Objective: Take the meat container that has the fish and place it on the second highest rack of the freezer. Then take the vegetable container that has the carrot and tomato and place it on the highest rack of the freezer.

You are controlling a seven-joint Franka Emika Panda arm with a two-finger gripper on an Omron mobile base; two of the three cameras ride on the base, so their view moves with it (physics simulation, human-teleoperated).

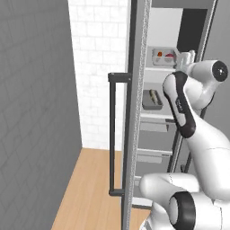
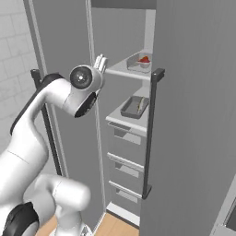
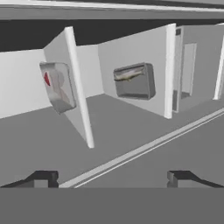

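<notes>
Hanging wide open and empty outside the freezer (image 2: pixel 124 138), the gripper (image 2: pixel 100 62) holds nothing; both trays sit on their racks, veg tray (image 1: pixel 164 57) above fish tray (image 1: pixel 152 99), so the task looks done.

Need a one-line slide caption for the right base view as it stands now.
Open gripper beside the freezer's top white shelf holding the silver-grey vegetable tray; dark-grey fish tray on the shelf below.

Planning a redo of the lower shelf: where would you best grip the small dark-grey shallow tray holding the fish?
Probably the dark-grey tray by its front raised side wall, approached from the freezer's open front; the olive-tan fish lies lengthwise inside, leaving the rim free for the open gripper.
</notes>
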